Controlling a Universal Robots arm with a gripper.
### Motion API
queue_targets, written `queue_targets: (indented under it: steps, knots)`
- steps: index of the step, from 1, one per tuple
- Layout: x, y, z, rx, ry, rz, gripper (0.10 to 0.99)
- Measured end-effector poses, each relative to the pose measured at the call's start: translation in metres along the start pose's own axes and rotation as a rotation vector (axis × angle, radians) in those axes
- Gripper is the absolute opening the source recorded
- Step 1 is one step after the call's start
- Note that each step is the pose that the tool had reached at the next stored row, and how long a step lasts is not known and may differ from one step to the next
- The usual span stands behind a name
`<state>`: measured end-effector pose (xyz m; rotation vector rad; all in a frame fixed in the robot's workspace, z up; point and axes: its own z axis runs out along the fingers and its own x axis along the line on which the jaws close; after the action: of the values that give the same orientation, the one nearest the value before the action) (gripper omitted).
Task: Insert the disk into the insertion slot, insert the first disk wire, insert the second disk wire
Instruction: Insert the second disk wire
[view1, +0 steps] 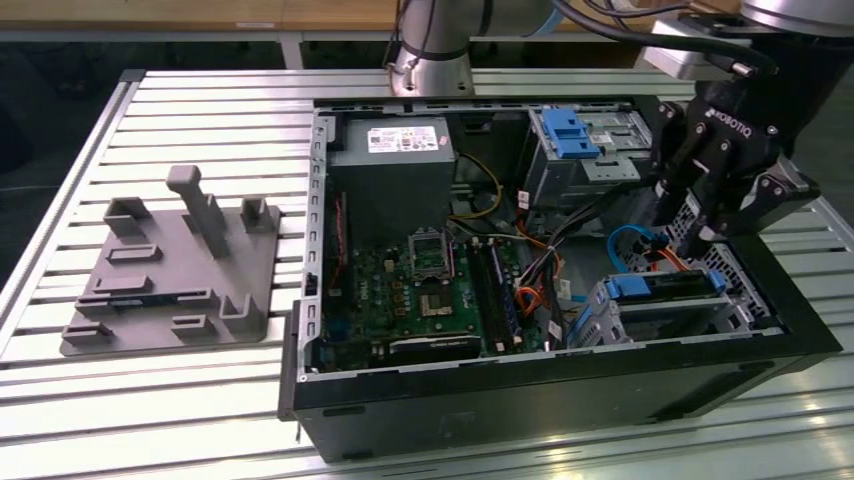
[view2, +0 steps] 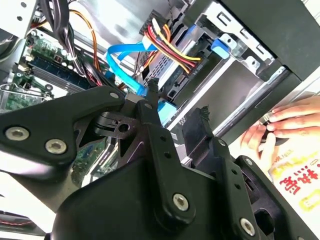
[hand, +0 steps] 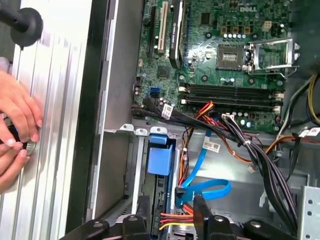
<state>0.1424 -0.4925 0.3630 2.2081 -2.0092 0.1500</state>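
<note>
The black pincer (view2: 177, 97) is pictured inside an open computer case (view1: 534, 385), its fingers spread with nothing clamped between them; one fingertip (hand: 199, 206) is set just beside the black plug of a blue flat cable (hand: 205, 187). The disk (view1: 661, 288), framed in its blue carrier, is held in the insertion slot (view1: 674, 322), the perforated cage at the case's corner nearest the tabletop's (view1: 160, 400) edge on the exterior view's right. A bundle of red, yellow and orange wires (view2: 172, 47) is draped by the disk's end; whether either lead is plugged in cannot be told. Also housed in the case are a green motherboard (view1: 414, 290), a grey power supply (view1: 394, 175) and a grey bay with a blue latch (view1: 574, 135). A grey fixture (view1: 174, 270) is placed near the tabletop's edge on the exterior view's left. A person's hands (hand: 17, 125) are seen on the tabletop just outside the case.
</note>
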Motion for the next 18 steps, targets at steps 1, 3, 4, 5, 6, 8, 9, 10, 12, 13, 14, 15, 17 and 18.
queue_targets:
  steps: [1, 3, 4, 5, 6, 8, 9, 10, 12, 13, 14, 15, 17, 18]
  knots:
    - [-0.0004, 0.0009, 0.0002, 0.001, 0.0008, -0.006, 0.475]
    - [-0.0009, 0.0029, 0.0010, 0.003, 0.0019, -0.017, 0.475]
    - [-0.0012, 0.0036, 0.0015, 0.003, 0.0022, -0.020, 0.475]
    - [-0.0016, 0.0042, 0.0020, 0.004, 0.0024, -0.023, 0.475]
    - [-0.0018, 0.0043, 0.0026, 0.004, 0.0024, -0.025, 0.475]
    - [-0.0021, 0.0042, 0.0035, 0.005, 0.0026, -0.027, 0.475]
    - [-0.0022, 0.0042, 0.0040, 0.005, 0.0026, -0.027, 0.475]
    - [-0.0023, 0.0042, 0.0046, 0.005, 0.0025, -0.027, 0.475]
    - [-0.0025, 0.0041, 0.0060, 0.005, 0.0026, -0.027, 0.459]
    - [-0.0027, 0.0041, 0.0067, 0.005, 0.0028, -0.027, 0.388]
    - [-0.0028, 0.0041, 0.0074, 0.005, 0.0027, -0.027, 0.388]
    - [-0.0029, 0.0041, 0.0081, 0.005, 0.0026, -0.027, 0.388]
    - [-0.0031, 0.0040, 0.0091, 0.005, 0.0028, -0.027, 0.388]
    - [-0.0034, 0.0040, 0.0093, 0.005, 0.0029, -0.027, 0.388]
